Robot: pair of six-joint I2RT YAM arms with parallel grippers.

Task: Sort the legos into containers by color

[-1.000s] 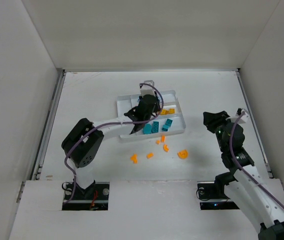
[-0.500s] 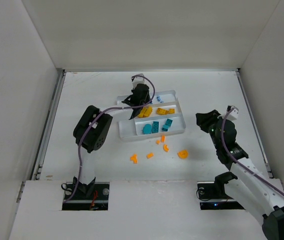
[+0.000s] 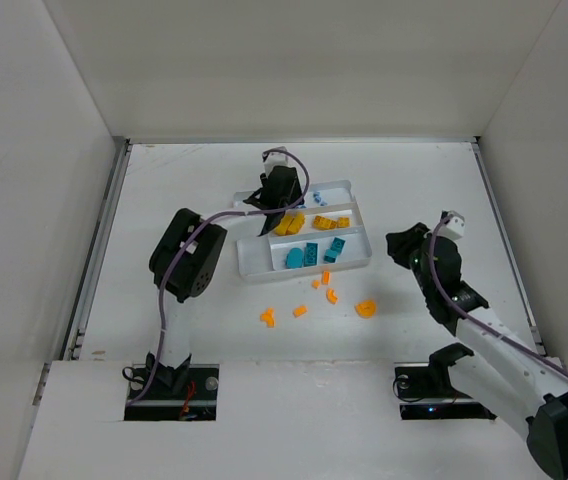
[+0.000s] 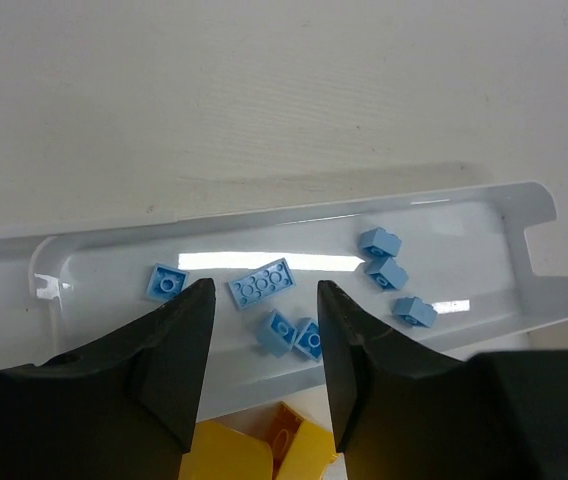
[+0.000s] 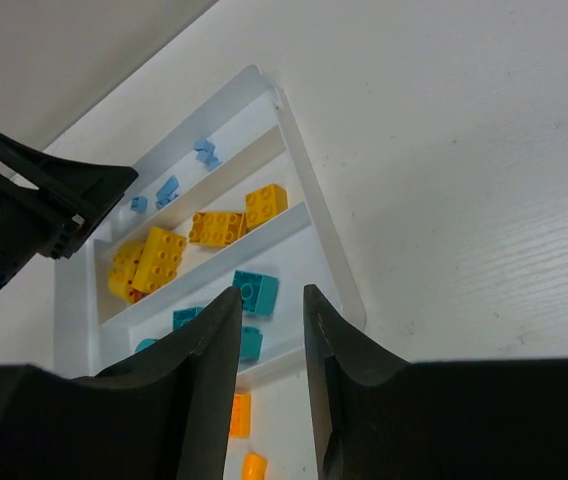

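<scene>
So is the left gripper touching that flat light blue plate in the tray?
Apart. The left wrist view shows the left gripper open, its fingers either side of the flat light blue plate, with white tray floor showing in both gaps.

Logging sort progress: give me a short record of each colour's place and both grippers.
light blue: far section of tray
yellow: middle section
teal: near section
orange: loose on table, in front of tray
left gripper: open, empty, above the light blue
right gripper: open, empty, right of tray
</scene>
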